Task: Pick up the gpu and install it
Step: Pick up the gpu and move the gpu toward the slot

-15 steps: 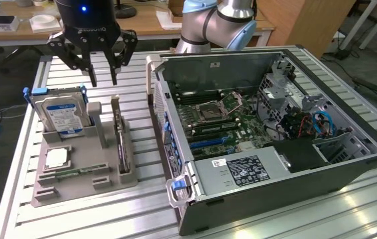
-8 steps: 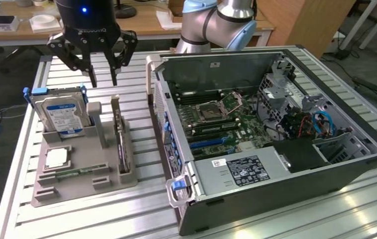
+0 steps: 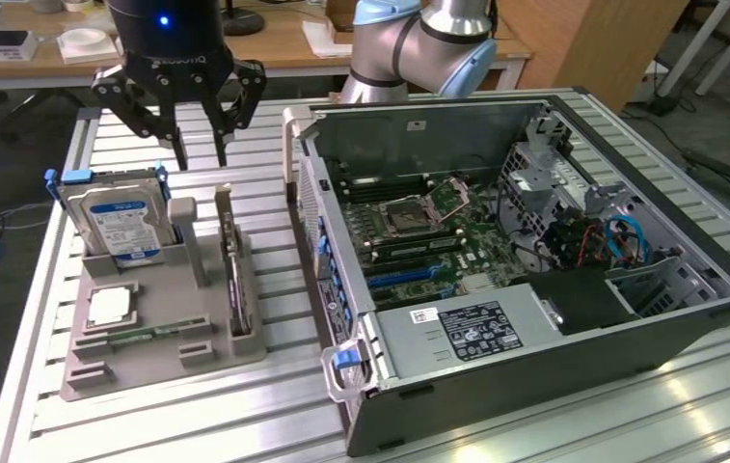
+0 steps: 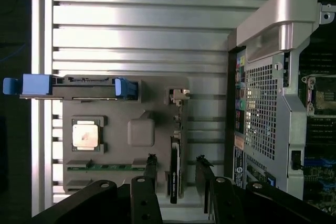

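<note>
Condition noted: the tool (image 3: 202,149) is seen spread wide and empty, hanging above the far end of the grey holder (image 3: 133,371) on the slatted counter (image 3: 210,424). Nothing is touched by it. The gpu (image 3: 229,262) is found standing on its long edge in a narrow slot of that holder, on the side nearest the open computer case (image 3: 494,386). In the wrist view the card (image 4: 174,182) is seen edge-on, with one of the fingers (image 4: 151,169) to either side of its line.

Risks judged from this position:

1. The card is thin, and its slot walls stand close beside it. If the descent is made slightly off line, a finger could be driven onto the card's top edge or onto the holder wall rather than past it.
2. The hard drive (image 3: 114,224) is parked upright well apart from the card. It should not be clipped by the outer finger while the spread is kept this wide.
3. If the card is pinched near one end, it may be tilted in the grip, and the silver bracket could catch in the holder on lifting.
4. A tilted card would be presented badly to the motherboard (image 3: 422,241), and the case's rear wall could be struck by the bracket.
</note>
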